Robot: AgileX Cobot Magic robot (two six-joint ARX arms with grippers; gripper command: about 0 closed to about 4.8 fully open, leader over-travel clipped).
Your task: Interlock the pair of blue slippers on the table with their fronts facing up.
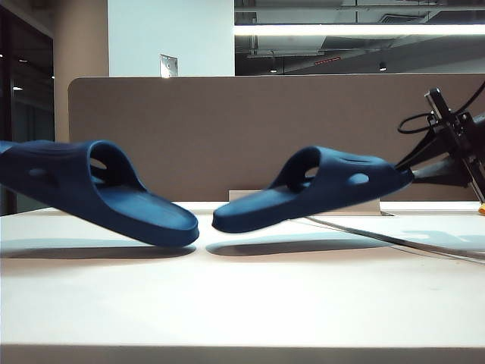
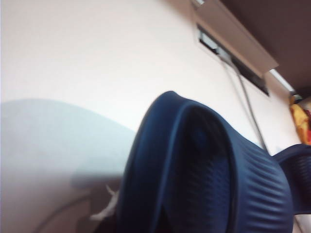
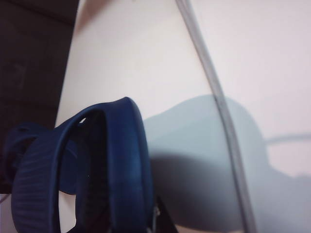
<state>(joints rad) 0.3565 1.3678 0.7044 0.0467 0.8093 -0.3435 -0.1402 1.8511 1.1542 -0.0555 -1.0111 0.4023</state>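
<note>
Both blue slippers are held tilted over the table point(image 1: 242, 303), their low ends facing each other near the middle with a small gap between them. The left slipper point(image 1: 98, 193) runs off the exterior view's left edge, where my left gripper is out of sight. In the left wrist view this slipper point(image 2: 204, 170) fills the near part and hides the fingers that hold it. My right gripper point(image 1: 409, 176) is shut on the raised end of the right slipper point(image 1: 318, 189). One dark finger point(image 3: 161, 218) shows beside that slipper point(image 3: 121, 160).
A brown divider panel point(image 1: 227, 136) stands along the table's far edge. A grey cable point(image 1: 379, 236) lies across the table under the right arm. A small orange and yellow object point(image 2: 301, 121) sits near the table's far right.
</note>
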